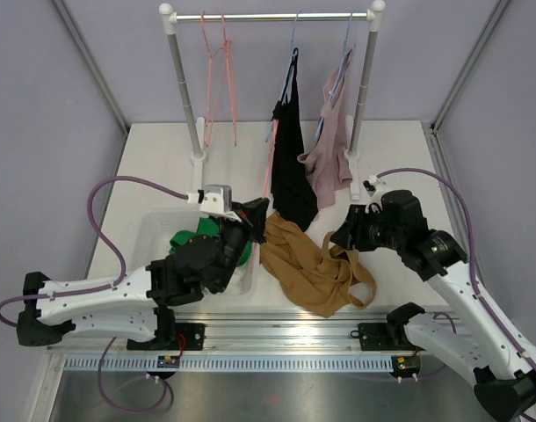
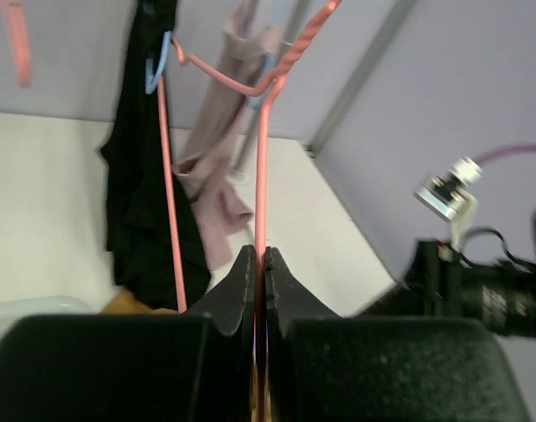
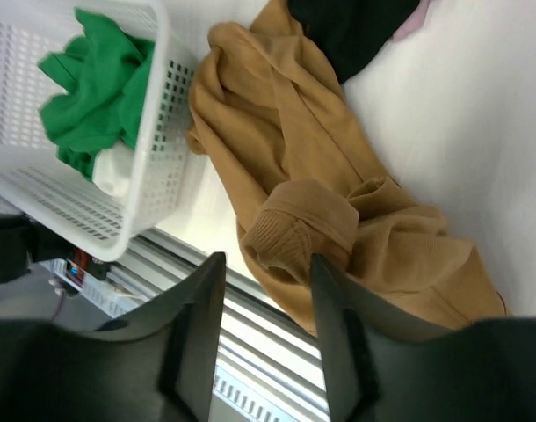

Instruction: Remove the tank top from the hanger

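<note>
My left gripper (image 1: 256,211) (image 2: 259,255) is shut on the thin wire of a coral hanger (image 2: 261,158), which rises from the jaws toward the rack (image 1: 270,171). A tan tank top (image 1: 316,265) lies crumpled on the table, off the hanger, just right of my left gripper. In the right wrist view the tan top (image 3: 338,202) lies right under my right gripper (image 3: 266,264), which is open and empty, its jaws either side of a rolled hem. In the top view my right gripper (image 1: 340,237) hovers at the top's right edge.
A clothes rack (image 1: 272,16) at the back holds another coral hanger (image 1: 217,53), a black top (image 1: 291,163) and a mauve top (image 1: 329,154). A white basket (image 1: 158,230) (image 3: 158,149) with green cloth (image 1: 191,239) (image 3: 92,97) stands left of the tan top.
</note>
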`<state>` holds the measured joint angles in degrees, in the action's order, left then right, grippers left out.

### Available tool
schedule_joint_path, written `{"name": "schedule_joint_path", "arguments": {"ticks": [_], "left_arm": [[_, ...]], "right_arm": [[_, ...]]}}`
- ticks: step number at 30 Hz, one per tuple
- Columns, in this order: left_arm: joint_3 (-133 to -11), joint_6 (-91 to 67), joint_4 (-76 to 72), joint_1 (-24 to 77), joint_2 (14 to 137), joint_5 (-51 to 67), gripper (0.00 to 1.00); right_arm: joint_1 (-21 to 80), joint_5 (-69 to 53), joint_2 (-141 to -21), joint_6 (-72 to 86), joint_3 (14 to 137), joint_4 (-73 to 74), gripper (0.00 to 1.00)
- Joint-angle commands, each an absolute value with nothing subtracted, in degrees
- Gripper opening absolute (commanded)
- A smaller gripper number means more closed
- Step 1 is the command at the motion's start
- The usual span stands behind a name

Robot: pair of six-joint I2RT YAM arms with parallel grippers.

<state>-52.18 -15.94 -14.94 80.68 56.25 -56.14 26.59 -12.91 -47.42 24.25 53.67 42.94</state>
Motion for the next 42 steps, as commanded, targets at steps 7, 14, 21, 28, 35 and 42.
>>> {"name": "schedule_joint_path", "arguments": {"ticks": [7, 14, 21, 28, 35, 42], "left_arm": [[-56.34, -26.63, -2.54, 71.98, 53.79, -48.88, 0.00], [-55.55, -30.84, 2.26, 72.07, 51.77, -45.71, 0.00], [-63.08, -29.28, 12.56, 72.33, 47.02, -37.90, 0.00], [-72.68, -29.01, 27.50, 72.69, 50.27, -44.54, 0.00], [-79.54, -21.30, 23.93, 69.71, 55.80, -47.64, 0.00], [-90.08, -19.95, 20.74, 59.08, 66.35, -40.70, 0.00]], "right_arm": [[29.00, -10.99, -48.78, 24.17, 50.80, 37.79, 0.99], [28.92, -8.35, -50.18, 24.08, 51.42, 38.67, 1.00], [28.92, -7.21, -49.75, 23.91, 51.59, 38.41, 0.99], [28.92, -7.12, -50.98, 24.61, 52.73, 37.88, 1.00], [28.92, -6.59, -51.33, 24.26, 54.40, 38.67, 1.00], [28.92, -6.33, -51.15, 24.52, 54.93, 38.58, 1.00]]}}
